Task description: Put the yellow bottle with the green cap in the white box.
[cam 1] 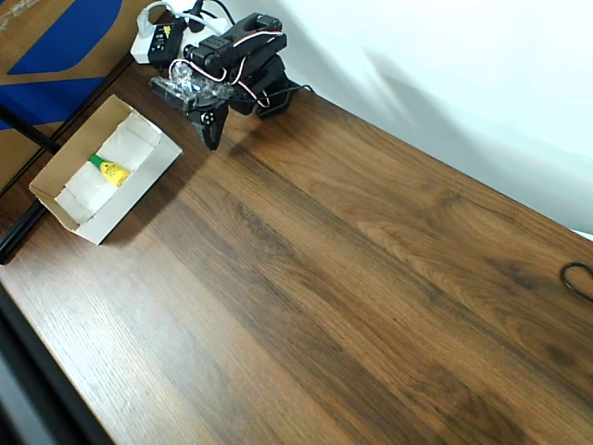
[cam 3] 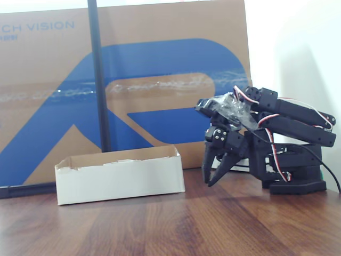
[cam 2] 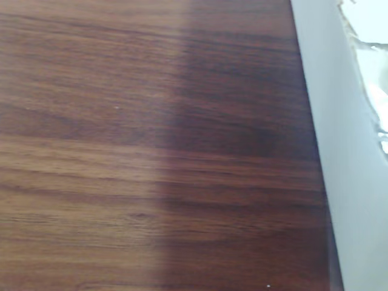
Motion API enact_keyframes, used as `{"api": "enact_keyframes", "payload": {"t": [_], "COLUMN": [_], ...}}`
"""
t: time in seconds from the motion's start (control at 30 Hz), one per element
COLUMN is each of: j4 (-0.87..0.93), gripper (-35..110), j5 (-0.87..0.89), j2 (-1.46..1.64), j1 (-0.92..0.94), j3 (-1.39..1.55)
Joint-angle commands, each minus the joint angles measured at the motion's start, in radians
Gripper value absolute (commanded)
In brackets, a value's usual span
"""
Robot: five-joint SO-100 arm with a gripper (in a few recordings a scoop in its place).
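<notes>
The yellow bottle with the green cap (cam 1: 110, 171) lies inside the white box (cam 1: 56, 201), on its flat white bottom. The box stands at the table's left edge in the overhead view. In the fixed view its long white side (cam 3: 120, 178) faces the camera and hides the bottle. My gripper (cam 1: 212, 137) hangs a little right of the box's far end, out in front of the arm's base. Its tips (cam 3: 208, 182) point down just above the wood, shut with nothing between them. In the wrist view the box's white outer wall (cam 2: 348, 157) runs down the right edge.
A large brown-and-blue cardboard sheet (cam 3: 160, 80) leans behind the table, with a black pole (cam 3: 98, 80) in front of it. A white power adapter (cam 1: 153, 42) and cables lie by the arm's base. A black cable loop (cam 1: 579, 278) sits at the right edge. Bare wood stretches across the table's middle (cam 1: 352, 297).
</notes>
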Motion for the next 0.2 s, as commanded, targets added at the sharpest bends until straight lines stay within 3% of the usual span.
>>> {"api": "enact_keyframes", "payload": {"t": [0.0, 0.17], "j4": [0.026, 0.026], "gripper": [0, 0], "j5": [-0.021, -0.018], "j2": [0.038, 0.038], "j1": [-0.009, -0.009], "j3": [0.009, 0.009]}}
